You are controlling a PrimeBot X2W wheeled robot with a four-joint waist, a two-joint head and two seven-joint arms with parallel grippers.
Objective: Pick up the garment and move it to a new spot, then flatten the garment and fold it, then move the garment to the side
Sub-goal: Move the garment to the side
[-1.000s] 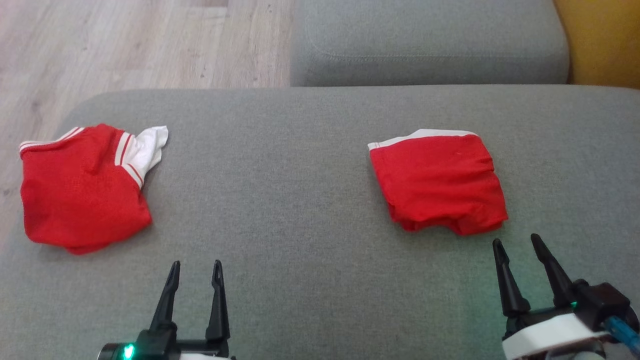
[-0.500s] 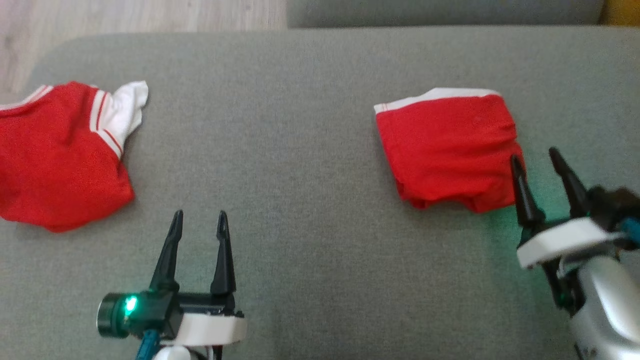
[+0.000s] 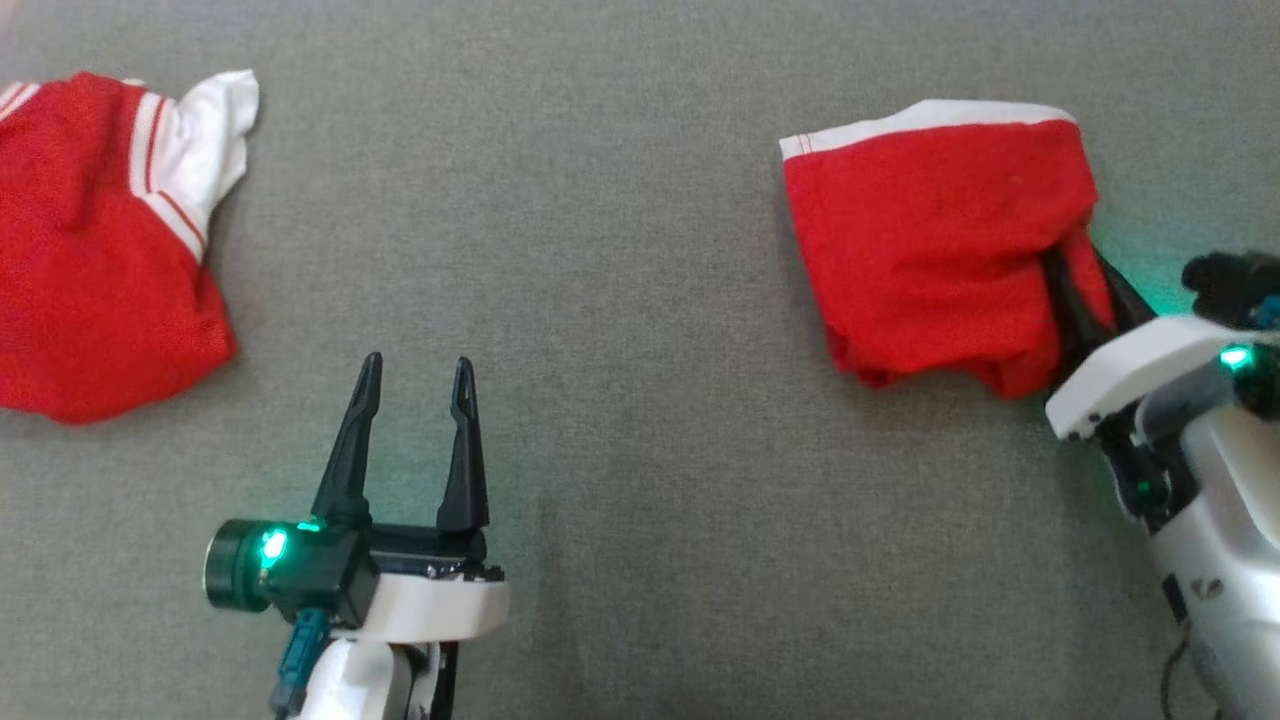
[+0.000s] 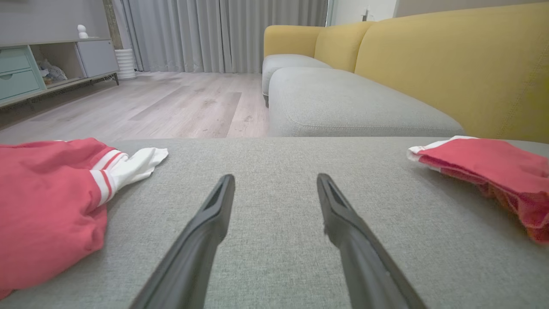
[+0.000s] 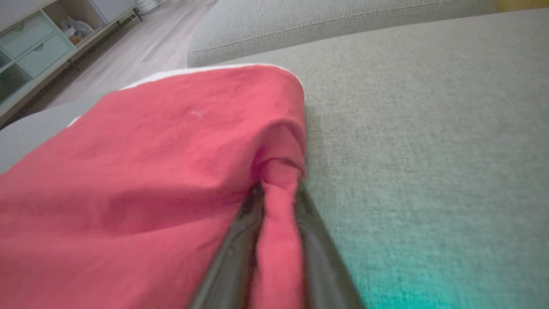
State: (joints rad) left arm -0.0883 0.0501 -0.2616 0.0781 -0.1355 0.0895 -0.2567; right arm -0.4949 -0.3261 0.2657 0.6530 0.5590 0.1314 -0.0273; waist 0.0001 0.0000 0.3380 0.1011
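Note:
The garment (image 3: 930, 240) is a folded red piece with a white band, lying on the right of the grey cushion (image 3: 640, 200). My right gripper (image 3: 1078, 275) is at its near right edge, shut on a pinched fold of the red cloth. In the right wrist view the two fingers of the right gripper (image 5: 276, 189) squeeze that fold of the garment (image 5: 150, 163) between them. My left gripper (image 3: 418, 365) stands open over bare cushion, holding nothing. In the left wrist view the left gripper (image 4: 274, 180) points between the two pieces, with the garment (image 4: 480, 165) at the right.
A second red garment (image 3: 90, 250) with white striped trim lies at the cushion's left, also seen as the second red garment (image 4: 43, 193). Beyond are another grey seat (image 4: 343, 103), a yellow sofa back (image 4: 450, 64), wooden floor (image 4: 171, 103) and a cabinet (image 4: 25, 68).
The head camera has tilted down, shifting the whole picture. My right gripper has moved forward to the garment's right edge and closed on a fold. The left gripper stays open.

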